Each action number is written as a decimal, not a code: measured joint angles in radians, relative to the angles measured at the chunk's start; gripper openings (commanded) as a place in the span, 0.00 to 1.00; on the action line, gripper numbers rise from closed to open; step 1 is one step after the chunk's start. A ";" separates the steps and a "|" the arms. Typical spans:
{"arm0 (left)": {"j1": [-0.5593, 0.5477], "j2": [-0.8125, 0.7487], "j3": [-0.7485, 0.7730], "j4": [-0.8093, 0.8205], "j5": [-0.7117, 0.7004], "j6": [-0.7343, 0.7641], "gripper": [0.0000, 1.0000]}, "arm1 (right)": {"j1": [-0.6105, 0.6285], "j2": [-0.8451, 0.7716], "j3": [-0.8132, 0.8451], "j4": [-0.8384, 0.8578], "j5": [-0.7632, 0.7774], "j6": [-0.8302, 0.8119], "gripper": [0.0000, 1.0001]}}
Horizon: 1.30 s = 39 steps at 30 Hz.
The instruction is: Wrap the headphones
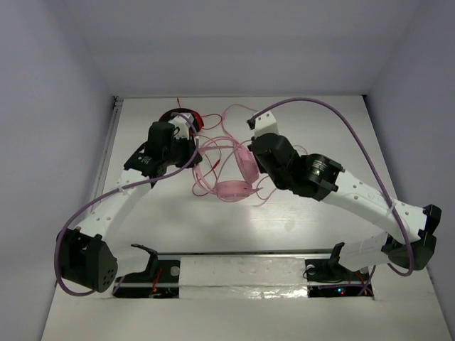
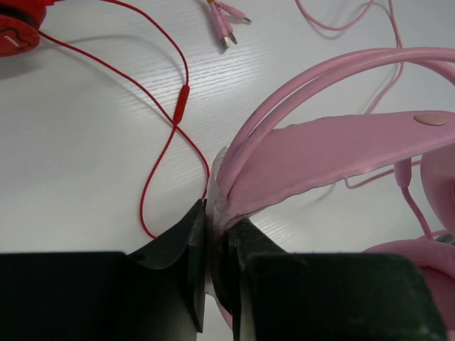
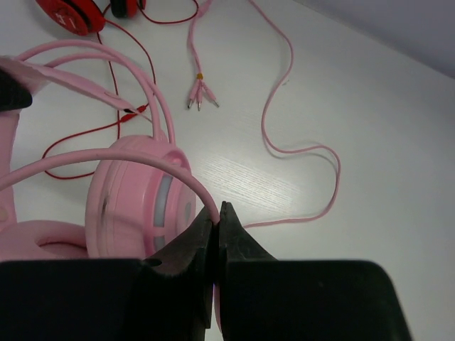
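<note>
Mid-table: our left gripper [image 2: 217,234] clamped on pink headphones [image 1: 231,174] headband; right gripper [image 3: 217,227] pinched on pink cable [image 3: 298,153], apparently. Winding under way, we judge. Next: loop cable round headband, clear of red headphones [image 1: 186,119].

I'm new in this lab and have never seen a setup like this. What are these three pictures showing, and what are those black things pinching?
You see two robot arms on a white table. One picture comes from a camera overhead; the other two come from cameras on each arm's wrist, so the black wedges at the bottom are that arm's own fingers. The left gripper is shut on the headband of the pink headphones. The right gripper is shut on their thin pink cable, which loops across the table to its plugs. Farther back lie smaller red headphones with a red cable, which nothing holds.
</note>
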 measured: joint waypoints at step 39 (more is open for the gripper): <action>0.010 -0.049 0.126 0.230 0.442 -0.191 0.00 | -0.267 -0.329 -0.672 0.868 -0.576 0.153 0.33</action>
